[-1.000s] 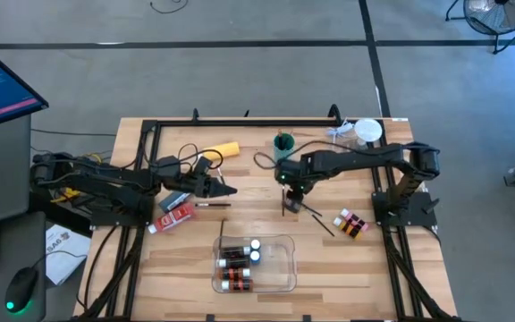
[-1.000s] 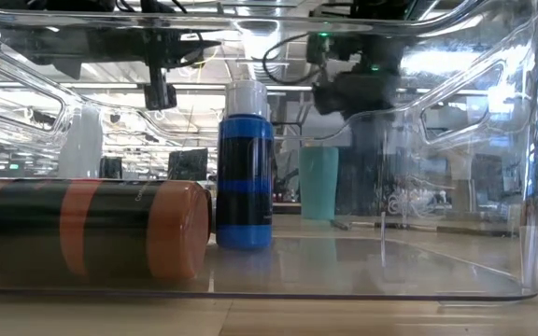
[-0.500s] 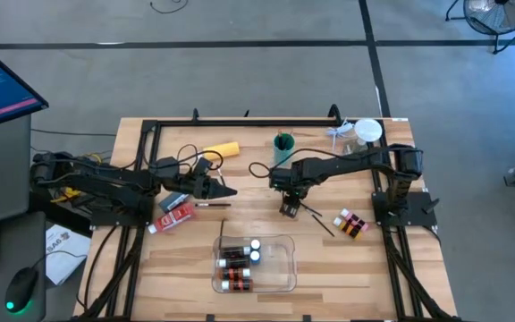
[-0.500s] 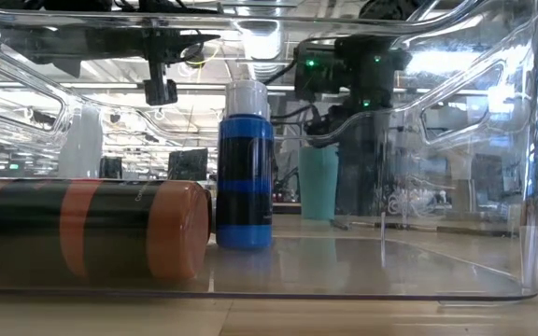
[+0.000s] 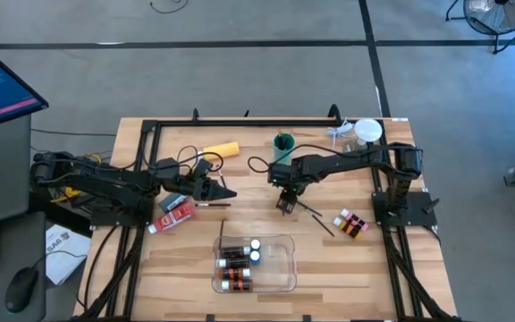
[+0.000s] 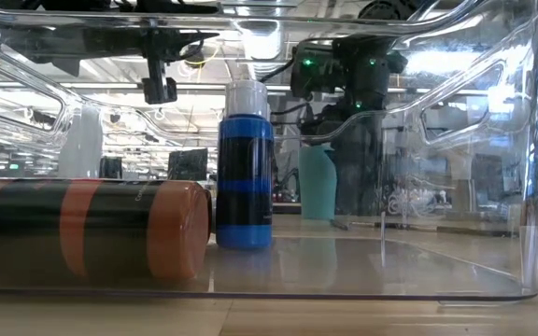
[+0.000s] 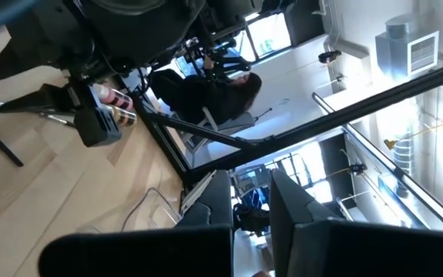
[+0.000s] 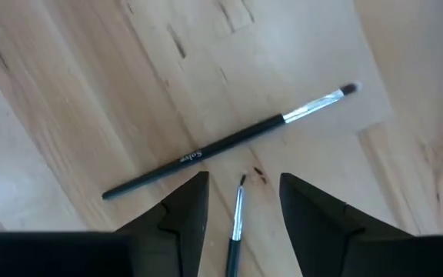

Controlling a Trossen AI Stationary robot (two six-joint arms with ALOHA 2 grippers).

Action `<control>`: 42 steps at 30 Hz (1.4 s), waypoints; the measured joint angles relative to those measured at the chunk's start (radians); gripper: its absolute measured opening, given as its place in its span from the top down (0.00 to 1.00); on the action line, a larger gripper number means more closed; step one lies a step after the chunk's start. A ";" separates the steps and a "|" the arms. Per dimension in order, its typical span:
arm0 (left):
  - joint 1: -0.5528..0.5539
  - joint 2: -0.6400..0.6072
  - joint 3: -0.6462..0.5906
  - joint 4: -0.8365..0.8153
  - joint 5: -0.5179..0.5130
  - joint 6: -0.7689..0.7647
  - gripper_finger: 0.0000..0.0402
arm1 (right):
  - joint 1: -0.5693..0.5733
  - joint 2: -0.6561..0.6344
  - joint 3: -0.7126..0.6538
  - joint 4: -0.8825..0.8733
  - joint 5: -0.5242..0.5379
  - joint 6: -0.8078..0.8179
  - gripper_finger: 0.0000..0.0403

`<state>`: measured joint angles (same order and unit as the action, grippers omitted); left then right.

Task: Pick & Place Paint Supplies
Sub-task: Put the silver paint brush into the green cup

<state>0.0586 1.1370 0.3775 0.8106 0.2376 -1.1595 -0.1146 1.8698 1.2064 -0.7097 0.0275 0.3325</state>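
Two thin brushes sit at the right claw (image 8: pixel 242 185). The claw hangs low over bare wood, fingers apart and gripping nothing.

- Short brush (image 8: pixel 235 227): lies in the gap between the two fingers, roughly parallel to them, touching neither. Its tip points forward out of the claw.
- Long brush (image 8: pixel 229 142): just ahead of the fingertips, lying crosswise to the claw. Dark handle, metal ferrule, small bristle tip.

Handling (judgement): both are very light, stiff and slim, and flat on the table. The round handle may roll or skid away as the fingers close. The best hold is mid-handle, squarely across it and clear of the bristles. The fingers must come right down to the wood to catch so thin a rod.

Surroundings:
- Teal cup (image 5: pixel 282 143): close behind the claw, with the arm reaching past it. It could be knocked on lifting.
- Clear tray (image 5: pixel 291 261): some way off on the claw's other side, already holding several bottles (image 5: pixel 238 259). The path between looks free.
- More small bottles (image 5: pixel 351 224): off toward the right arm's base.
- Left claw (image 5: pixel 222 190): well apart, fingers together with nothing seen in them, waiting. A yellow bottle (image 5: pixel 223 149) and a red tube (image 5: pixel 176 216) lie near it.
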 joint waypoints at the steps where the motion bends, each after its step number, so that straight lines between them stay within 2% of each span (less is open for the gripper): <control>1: 0.000 0.000 0.000 0.000 0.003 0.000 1.00 | -0.004 0.000 0.000 0.000 0.000 0.000 0.62; 34: -0.006 0.000 0.000 0.001 0.048 0.003 1.00 | -0.021 0.000 0.000 0.007 0.026 -0.029 0.63; 39: -0.009 0.000 0.000 0.001 0.051 0.008 1.00 | -0.001 0.000 0.000 -0.078 0.025 -0.016 0.63; 42: -0.013 -0.013 0.000 0.005 0.060 0.013 1.00 | 0.021 -0.023 -0.002 -0.113 0.065 -0.025 0.63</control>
<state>0.0456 1.1244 0.3779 0.8160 0.2974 -1.1466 -0.0936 1.8467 1.2045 -0.8224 0.0922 0.3078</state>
